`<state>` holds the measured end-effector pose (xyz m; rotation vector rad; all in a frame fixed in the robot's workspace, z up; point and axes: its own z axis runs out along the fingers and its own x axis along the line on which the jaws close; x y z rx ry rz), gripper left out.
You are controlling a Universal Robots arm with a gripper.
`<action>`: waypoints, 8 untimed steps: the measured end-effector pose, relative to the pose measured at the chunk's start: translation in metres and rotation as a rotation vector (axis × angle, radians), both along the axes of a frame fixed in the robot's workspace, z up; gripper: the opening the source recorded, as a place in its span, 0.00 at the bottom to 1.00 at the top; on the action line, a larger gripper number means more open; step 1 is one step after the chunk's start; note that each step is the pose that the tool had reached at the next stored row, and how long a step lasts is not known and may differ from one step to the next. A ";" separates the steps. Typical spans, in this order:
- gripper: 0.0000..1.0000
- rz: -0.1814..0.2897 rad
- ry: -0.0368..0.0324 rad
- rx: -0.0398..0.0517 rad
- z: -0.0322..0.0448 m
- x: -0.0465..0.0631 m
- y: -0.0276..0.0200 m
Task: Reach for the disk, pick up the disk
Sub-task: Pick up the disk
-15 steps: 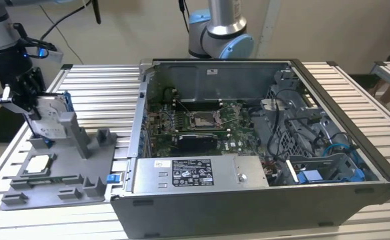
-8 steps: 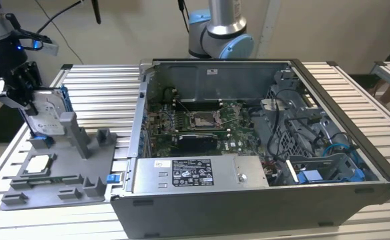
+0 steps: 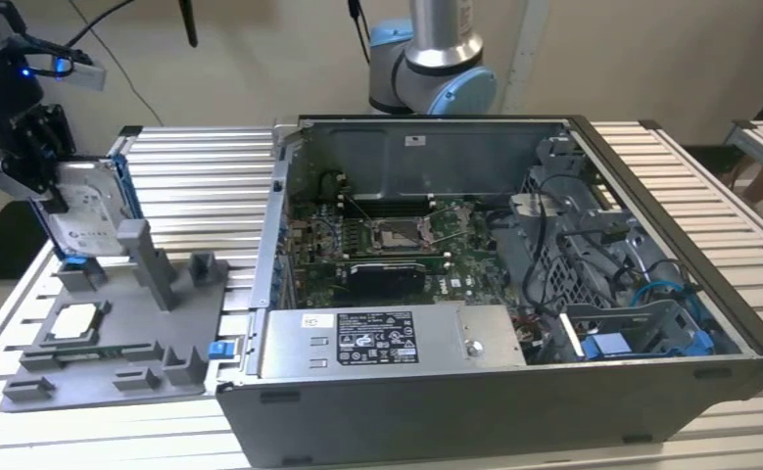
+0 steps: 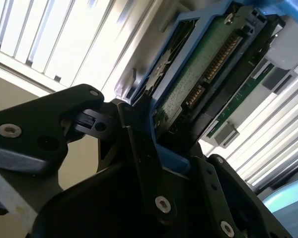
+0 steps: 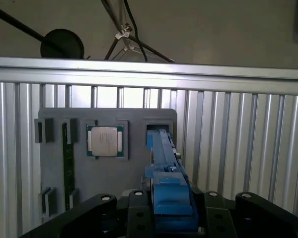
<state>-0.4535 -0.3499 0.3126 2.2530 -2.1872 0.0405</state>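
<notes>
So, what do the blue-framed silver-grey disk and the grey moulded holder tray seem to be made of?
The silver-grey disk: dull metal casing, probably aluminium; its blue frame looks like smooth plastic. The grey holder tray: matte, evenly coloured, likely plastic, perhaps printed.

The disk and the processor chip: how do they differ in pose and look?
The disk stands on edge; the processor chip lies flat in a recess of the grey fixture. The disk is long with a blue frame; the processor chip is a smaller silver square edged in green. The gripper is shut on the disk; nothing touches the processor chip. Both look silver-grey.
</notes>
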 end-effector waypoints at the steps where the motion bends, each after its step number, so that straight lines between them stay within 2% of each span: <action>1: 0.00 0.001 -0.0022 0.0001 0.0027 0.000 -0.0001; 3: 0.00 0.001 -0.0027 -0.0001 0.0085 0.000 -0.0001; 6: 0.00 0.003 -0.0027 -0.0070 0.0176 -0.001 0.0000; 7: 0.00 0.003 -0.0032 -0.0061 0.0196 -0.001 -0.0001; 8: 0.00 0.003 -0.0048 0.0003 0.0205 -0.001 -0.0001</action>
